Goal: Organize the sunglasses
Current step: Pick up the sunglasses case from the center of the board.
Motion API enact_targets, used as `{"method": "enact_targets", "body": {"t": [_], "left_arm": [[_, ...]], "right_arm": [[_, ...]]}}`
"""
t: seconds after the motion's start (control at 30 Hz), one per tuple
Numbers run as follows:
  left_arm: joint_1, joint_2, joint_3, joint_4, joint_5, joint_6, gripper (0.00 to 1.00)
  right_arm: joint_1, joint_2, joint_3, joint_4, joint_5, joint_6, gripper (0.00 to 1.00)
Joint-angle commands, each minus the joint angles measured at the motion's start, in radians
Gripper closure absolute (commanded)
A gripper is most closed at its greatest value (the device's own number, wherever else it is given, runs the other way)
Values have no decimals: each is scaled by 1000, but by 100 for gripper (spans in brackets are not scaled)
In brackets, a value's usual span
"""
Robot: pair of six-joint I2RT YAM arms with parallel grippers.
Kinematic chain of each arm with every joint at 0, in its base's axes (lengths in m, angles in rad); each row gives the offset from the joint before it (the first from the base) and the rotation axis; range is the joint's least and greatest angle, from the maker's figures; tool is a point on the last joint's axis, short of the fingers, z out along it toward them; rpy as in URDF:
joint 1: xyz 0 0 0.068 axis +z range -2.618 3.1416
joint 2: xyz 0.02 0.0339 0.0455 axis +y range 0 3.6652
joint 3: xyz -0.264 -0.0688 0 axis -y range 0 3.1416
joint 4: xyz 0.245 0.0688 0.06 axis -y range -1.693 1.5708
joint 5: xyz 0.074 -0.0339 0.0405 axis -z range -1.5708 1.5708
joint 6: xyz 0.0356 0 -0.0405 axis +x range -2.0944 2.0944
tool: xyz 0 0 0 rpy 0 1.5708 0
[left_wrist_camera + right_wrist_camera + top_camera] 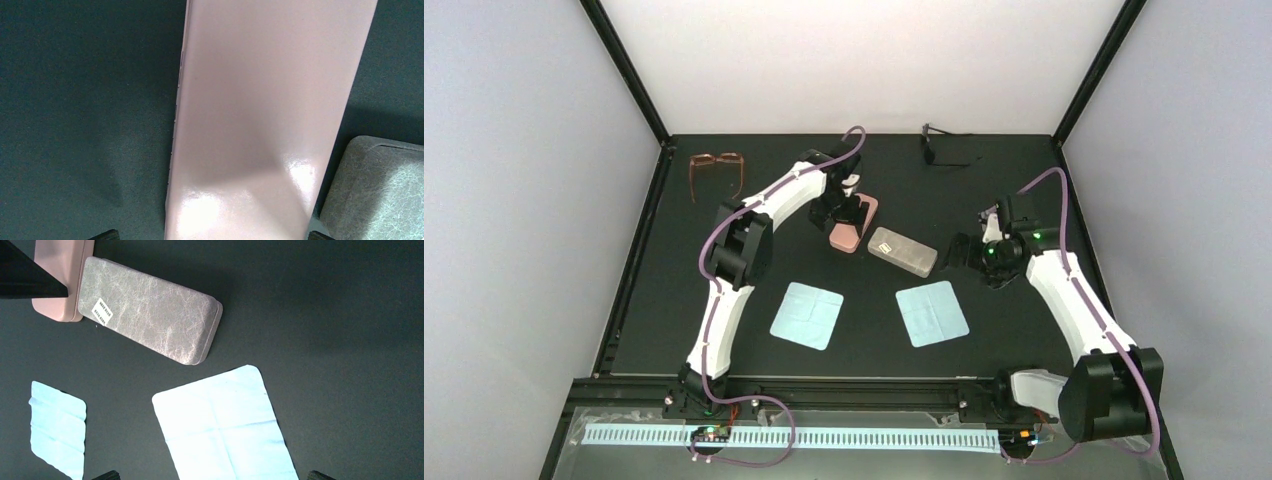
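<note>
A black table (1024, 180) carries everything. The left arm (724, 300) rises from its base, bends at the elbow and stretches forward and rightward to the table's middle. The left gripper (842, 208) points down over the far part of the pink case (856, 236). In its wrist view the fingers (107, 234) stand spread wide to either side of the case's lid, and the left one is clear of its edge.

The right arm (1079, 300) leans in from the right. The right gripper (959, 252) is turned leftward, just beside the grey case (902, 251), its jaws wide apart with nothing between them.

The two cases lie side by side, touching or nearly so at one end. Two pale blue cloths (807, 315) (932, 313) lie flat nearer the bases.

An amber pair (716, 172) rests at the far left.

The sunglasses (942, 148) lie at the table's far edge, right of centre, well apart from both grippers: beyond the right one, and off to the right of the left one.

The grey case bears a small white label (102, 311); its print is too small to read.
</note>
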Motion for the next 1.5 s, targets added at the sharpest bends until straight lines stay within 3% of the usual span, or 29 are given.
{"method": "enact_targets", "body": {"t": [0.0,0.4,0.7,0.87,1.07,1.2,1.47], "left_arm": [[-14,22,15,9,21,12,1],[-55,67,44,-11,-38,11,10],[-59,16,39,2,-55,6,47],[-59,-63,31,-10,-43,-19,51],[-58,-244,-83,59,55,-60,51],[-58,-353,-157,106,189,-69,53],[-61,-579,-270,193,508,-191,70]], "right_arm": [[6,-39,-17,-21,17,2,0],[5,-69,-38,-37,21,1,0],[5,-69,-49,-32,15,5,0],[5,-92,-51,-4,-20,34,0],[6,-132,-7,1,-70,77,0],[6,-184,-19,89,-198,152,0],[6,-346,-57,346,-430,438,0]]}}
